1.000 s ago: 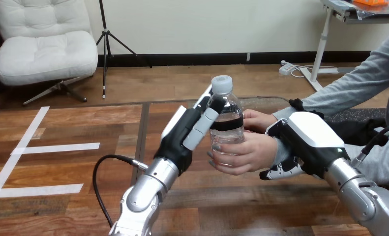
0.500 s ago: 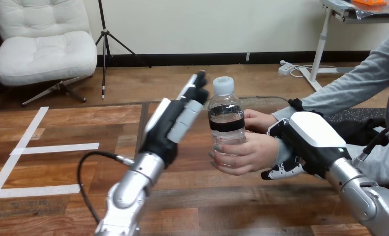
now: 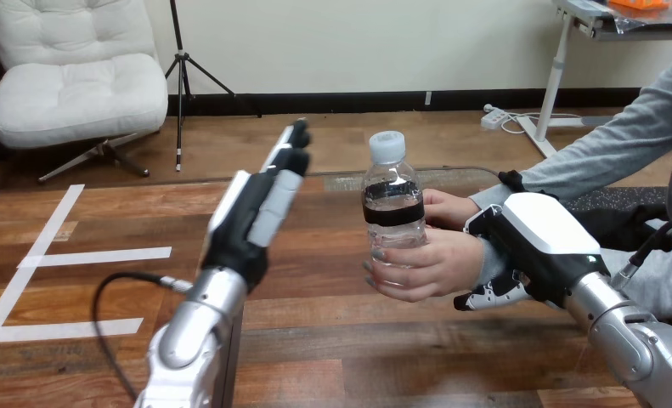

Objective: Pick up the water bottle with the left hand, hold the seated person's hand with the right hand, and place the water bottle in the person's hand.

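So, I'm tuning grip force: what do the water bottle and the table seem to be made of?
Water bottle: likely thin clear plastic, glossy, by its see-through wall; pale matte cap. Table: wood or wood veneer, satin finish, by the plank grain; which, I cannot tell.

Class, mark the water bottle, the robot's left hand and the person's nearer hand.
water bottle [image 3: 392, 214]: head view, dark label band.
left hand [image 3: 235, 238]: head view, black base below the fingers.
person's nearer hand [image 3: 438, 260]: head view, back of the hand.
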Controlling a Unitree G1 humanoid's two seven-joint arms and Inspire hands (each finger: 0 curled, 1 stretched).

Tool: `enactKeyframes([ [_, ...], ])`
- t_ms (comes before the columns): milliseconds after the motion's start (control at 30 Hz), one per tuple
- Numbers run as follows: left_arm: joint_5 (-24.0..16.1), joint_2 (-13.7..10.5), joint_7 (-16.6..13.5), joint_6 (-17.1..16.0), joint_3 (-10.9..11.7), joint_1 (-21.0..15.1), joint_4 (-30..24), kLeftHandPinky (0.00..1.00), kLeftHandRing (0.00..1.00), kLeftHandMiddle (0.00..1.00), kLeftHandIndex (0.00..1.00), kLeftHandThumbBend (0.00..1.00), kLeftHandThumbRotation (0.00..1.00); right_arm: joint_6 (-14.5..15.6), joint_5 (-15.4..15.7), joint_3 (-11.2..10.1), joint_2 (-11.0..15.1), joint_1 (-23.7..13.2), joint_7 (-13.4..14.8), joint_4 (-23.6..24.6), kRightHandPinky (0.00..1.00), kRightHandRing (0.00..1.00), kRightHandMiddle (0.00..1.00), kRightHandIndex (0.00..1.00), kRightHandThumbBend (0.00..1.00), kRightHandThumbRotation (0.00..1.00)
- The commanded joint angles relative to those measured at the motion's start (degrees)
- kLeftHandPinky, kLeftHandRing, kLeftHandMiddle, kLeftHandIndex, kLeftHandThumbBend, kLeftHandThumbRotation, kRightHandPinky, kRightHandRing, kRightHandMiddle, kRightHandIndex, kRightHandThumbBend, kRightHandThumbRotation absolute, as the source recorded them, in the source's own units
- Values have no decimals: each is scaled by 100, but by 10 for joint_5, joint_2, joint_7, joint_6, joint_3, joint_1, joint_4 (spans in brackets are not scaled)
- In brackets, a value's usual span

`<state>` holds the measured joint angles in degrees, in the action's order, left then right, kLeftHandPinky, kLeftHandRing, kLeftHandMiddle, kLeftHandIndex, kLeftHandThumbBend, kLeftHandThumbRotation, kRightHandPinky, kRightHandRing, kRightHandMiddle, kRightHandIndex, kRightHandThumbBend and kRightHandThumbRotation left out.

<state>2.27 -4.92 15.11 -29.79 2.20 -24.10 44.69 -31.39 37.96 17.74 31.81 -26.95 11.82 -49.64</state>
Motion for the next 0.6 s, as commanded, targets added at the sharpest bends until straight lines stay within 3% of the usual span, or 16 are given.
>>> enactKeyframes([
  [0, 14, -13, -4, -25, 18, -1, -25, 100, 100, 100, 100, 100, 100, -13, -20, -19, 2, -33, 13, 52, 16, 20, 26, 27, 77, 0],
  [333, 39, -27, 1, -20, 40, 17, -37, 100, 100, 100, 100, 100, 99, -6, -19, -20, 2, -31, 10, 55, 16, 20, 26, 27, 77, 0],
  [567, 40, -38, -13, -22, 57, 42, -61, 100, 100, 100, 100, 100, 100, -5, -21, -21, 1, -30, 8, 57, 16, 20, 26, 27, 77, 0],
])
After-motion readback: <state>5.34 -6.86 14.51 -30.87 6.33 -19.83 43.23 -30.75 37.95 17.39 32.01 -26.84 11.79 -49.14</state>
